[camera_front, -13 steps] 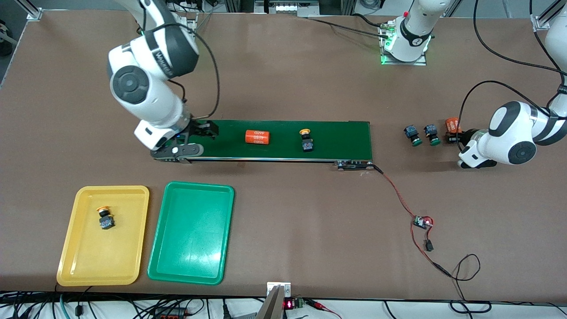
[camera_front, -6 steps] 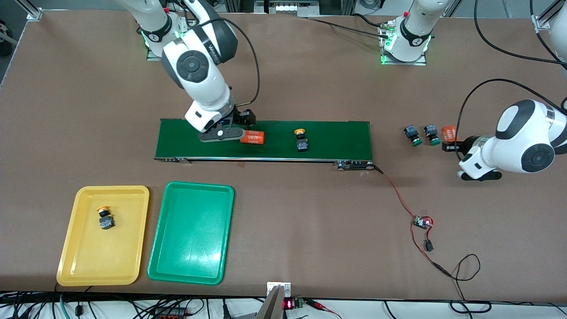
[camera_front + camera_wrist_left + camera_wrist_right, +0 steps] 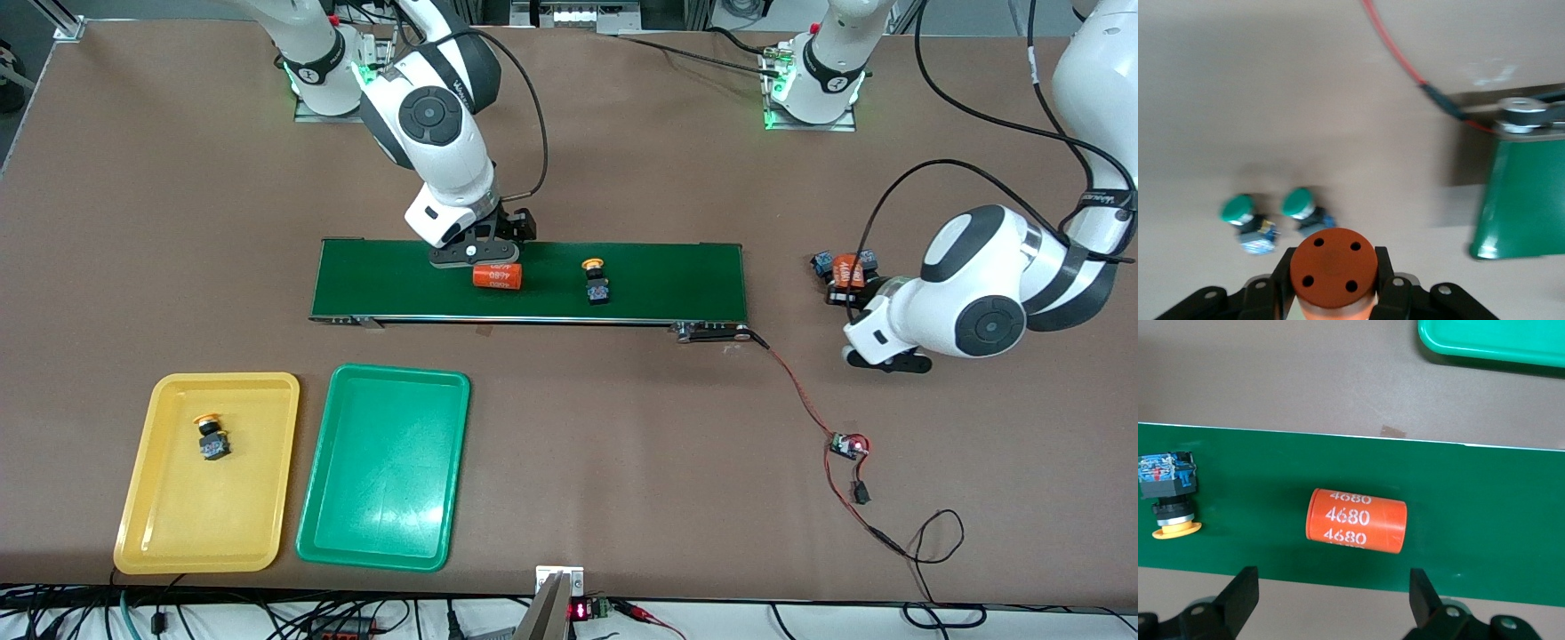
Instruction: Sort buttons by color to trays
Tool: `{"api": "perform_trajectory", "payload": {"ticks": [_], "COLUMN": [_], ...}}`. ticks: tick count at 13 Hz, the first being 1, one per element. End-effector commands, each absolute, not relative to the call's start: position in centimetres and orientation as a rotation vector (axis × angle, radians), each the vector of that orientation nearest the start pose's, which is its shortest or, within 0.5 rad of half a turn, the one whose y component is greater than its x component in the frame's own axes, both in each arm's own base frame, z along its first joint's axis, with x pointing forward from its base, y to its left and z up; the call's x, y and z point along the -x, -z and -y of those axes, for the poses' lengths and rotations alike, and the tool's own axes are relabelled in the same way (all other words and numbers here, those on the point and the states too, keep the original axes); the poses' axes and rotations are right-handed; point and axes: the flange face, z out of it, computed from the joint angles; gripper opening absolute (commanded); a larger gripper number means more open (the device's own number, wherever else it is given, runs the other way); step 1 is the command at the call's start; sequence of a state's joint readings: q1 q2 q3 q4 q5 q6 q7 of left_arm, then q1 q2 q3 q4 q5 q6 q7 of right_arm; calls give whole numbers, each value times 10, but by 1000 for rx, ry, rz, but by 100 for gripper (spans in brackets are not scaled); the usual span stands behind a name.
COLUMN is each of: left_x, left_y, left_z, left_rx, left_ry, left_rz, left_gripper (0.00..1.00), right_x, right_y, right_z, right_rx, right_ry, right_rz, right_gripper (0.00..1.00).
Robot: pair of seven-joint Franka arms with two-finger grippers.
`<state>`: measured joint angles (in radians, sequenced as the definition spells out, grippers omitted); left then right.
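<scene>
One yellow-capped button (image 3: 595, 283) (image 3: 1168, 497) lies on the dark-green belt (image 3: 676, 276). Another (image 3: 211, 437) lies in the yellow tray (image 3: 151, 516). The green tray (image 3: 382, 480) beside it holds nothing. Two green-capped buttons (image 3: 1238, 210) (image 3: 1298, 202) lie on the table off the belt's end, toward the left arm's end. My left gripper (image 3: 849, 277) (image 3: 1333, 267) hangs over them, shut on an orange cylinder (image 3: 849, 269), so the front view shows little of them. My right gripper (image 3: 493, 253) (image 3: 1331, 597) hovers open over a second "4680" cylinder (image 3: 496, 276) (image 3: 1356, 520) on the belt.
A red wire (image 3: 800, 396) runs from the belt's motor end (image 3: 711, 332) to a small circuit board (image 3: 849, 445) on the table, nearer the front camera. The green tray's corner (image 3: 1491, 340) shows in the right wrist view.
My right gripper swept along the belt toward the left arm's end, to the cylinder. Cylinder and button on the belt drifted toward the right arm's end. My left gripper carried its cylinder over the green buttons.
</scene>
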<state>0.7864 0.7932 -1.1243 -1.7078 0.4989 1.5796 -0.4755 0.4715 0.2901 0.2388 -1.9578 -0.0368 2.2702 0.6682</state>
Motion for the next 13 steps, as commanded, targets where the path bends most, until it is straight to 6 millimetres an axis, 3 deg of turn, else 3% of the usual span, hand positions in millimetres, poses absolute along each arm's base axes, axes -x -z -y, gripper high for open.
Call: {"api": "perform_trajectory", "payload": {"ticks": [1,3,5,7,8,10,13], "left_x": [-603,-606,-608,-611,-611,-610,-597], "left_y": [-300,-302,-302,-294,-286,-268,-255], "left_z": [82,91,112,153,183,221,245], "left_rx": [3075,3025,2984,2896,2812,2632,2501], "left_ry": [-829,-862,-884,-853,-814,-738,-713], "left_rz": [226,508,803,1135,1314,1615,1842], "left_gripper": [21,20,19,16,16,16,17], "right_x": [-471,-477,-478,-479,-479,-483,-478], "right_y": [-331,-321,-320,-317,-314,-315,-313], "right_z": [-395,-393,-392,-395,-398,-401,-414], "right_rx": [3094,3100,3115,3135,3148,3141,3126], "right_ry": [46,34,51,84,98,103,89], "right_rz": [82,70,81,13,-6,-46,-115], "right_gripper": [100,100,100,100,100,100,100]}}
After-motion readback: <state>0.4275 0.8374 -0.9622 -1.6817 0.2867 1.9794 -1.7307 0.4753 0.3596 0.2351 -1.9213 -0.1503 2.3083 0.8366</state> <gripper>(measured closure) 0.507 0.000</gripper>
